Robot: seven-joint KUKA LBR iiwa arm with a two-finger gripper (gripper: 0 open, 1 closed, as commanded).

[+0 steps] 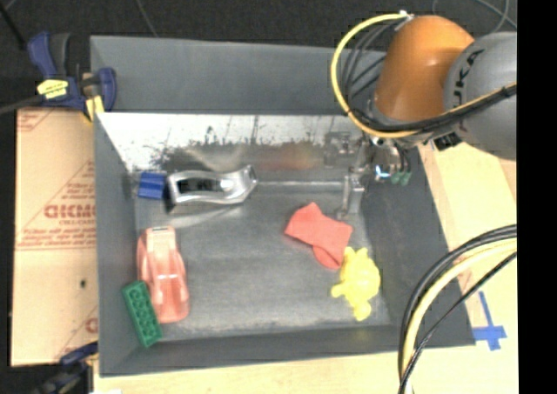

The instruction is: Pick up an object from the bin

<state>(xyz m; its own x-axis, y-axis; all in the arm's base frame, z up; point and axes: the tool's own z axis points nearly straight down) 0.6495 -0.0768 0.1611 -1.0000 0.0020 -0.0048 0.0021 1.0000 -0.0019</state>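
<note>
The gripper (pixel 352 197), its grip wide or closed impossible to tell, hangs beside the red piece (pixel 318 231) right of centre in the bin (pixel 252 283); a sound pick likely means centring over it, clear of the yellow toy (pixel 357 283)

Bin (pixel 252 283): cloth (pixel 318 233) lies right of centre, with the toy figure (pixel 357 283) touching its front right edge. Stapler-like tool (pixel 209 186) lies back left, small block (pixel 151 185) just left of it. Front left corner: moulded plastic piece (pixel 164 273), studded brick (pixel 141 314) against its front left side.
</note>
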